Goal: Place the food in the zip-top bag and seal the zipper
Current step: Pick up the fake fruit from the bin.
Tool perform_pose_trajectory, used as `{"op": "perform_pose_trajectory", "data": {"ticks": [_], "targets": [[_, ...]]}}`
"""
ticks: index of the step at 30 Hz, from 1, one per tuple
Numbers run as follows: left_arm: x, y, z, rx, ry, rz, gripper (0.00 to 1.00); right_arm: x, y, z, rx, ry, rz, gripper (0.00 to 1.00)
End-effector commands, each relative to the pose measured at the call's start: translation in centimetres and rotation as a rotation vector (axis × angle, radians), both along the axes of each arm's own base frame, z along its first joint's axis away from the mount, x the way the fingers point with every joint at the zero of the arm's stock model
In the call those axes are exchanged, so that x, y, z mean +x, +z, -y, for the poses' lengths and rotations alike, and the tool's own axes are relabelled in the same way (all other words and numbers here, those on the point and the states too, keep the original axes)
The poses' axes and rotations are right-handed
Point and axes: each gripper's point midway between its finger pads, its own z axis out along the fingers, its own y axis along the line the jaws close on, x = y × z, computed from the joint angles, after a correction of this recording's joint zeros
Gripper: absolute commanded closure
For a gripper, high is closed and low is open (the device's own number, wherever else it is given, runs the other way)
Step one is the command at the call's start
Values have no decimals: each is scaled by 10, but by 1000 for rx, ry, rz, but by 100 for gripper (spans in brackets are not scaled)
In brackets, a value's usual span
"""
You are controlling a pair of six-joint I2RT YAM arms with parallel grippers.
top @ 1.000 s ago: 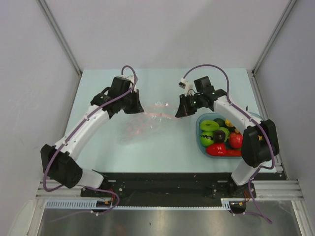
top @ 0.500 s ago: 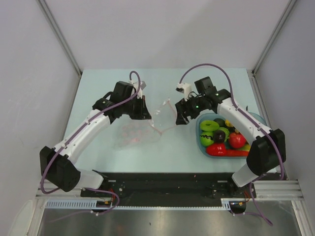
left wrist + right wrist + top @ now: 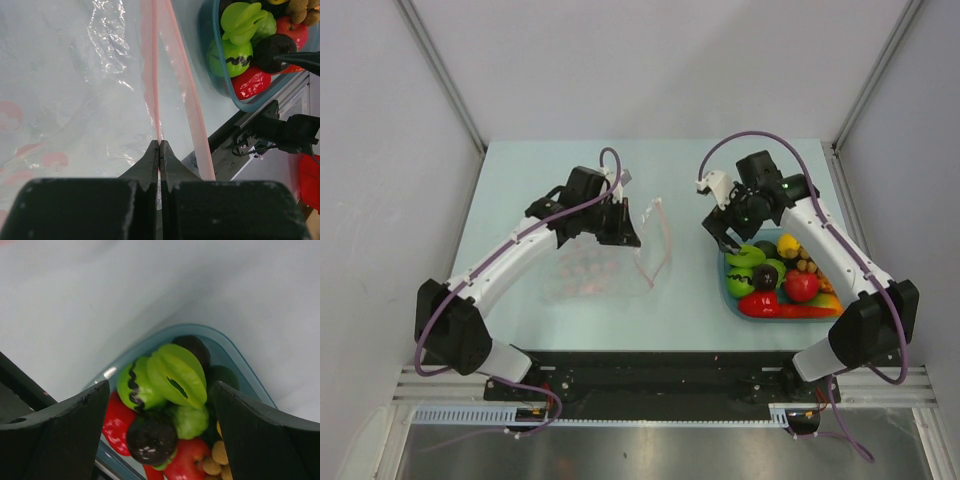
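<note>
Pink zipper (image 3: 152, 75) pinched between left jaws, right jaws spread over the food (image 3: 175, 380)

A light blue rectangular tray (image 3: 724, 278) with rounded corners sits on the right part of a pale mint surface (image 3: 520, 180), close to its near edge. Plain grey wall panels (image 3: 650, 70) enclose the surface on three sides, joined by slanting aluminium posts (image 3: 440, 75). A black rail (image 3: 650, 375) runs along the near edge, with a brushed metal sheet (image 3: 650, 450) below it.
</note>
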Motion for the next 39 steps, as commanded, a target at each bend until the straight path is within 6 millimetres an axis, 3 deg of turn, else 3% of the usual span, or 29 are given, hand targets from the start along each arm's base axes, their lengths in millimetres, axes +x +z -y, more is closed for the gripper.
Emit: {"op": "perform_pose_trajectory", "data": {"ticks": [1,4,14,22,27,32,39], "targets": [[2,21,12,-50,-37,57,100,1,-25,43,-217,27,-44,12],[0,18,11,-44,-40,53,100,6,-40,50,-267,38,-77,13],[-2,12,9,-38,-32,50,100,9,-82,38,-299,102,-141,8],[-1,12,10,-40,-33,51,100,21,-102,36,-322,114,-139,14],[-2,18,12,-71,-52,53,100,17,-88,33,-289,111,-135,32],[0,32,16,-122,-76,88,100,17,-62,30,-234,82,-85,42],[-1,45,30,-201,-135,94,100,47,16,16,8,-47,57,49]]}}
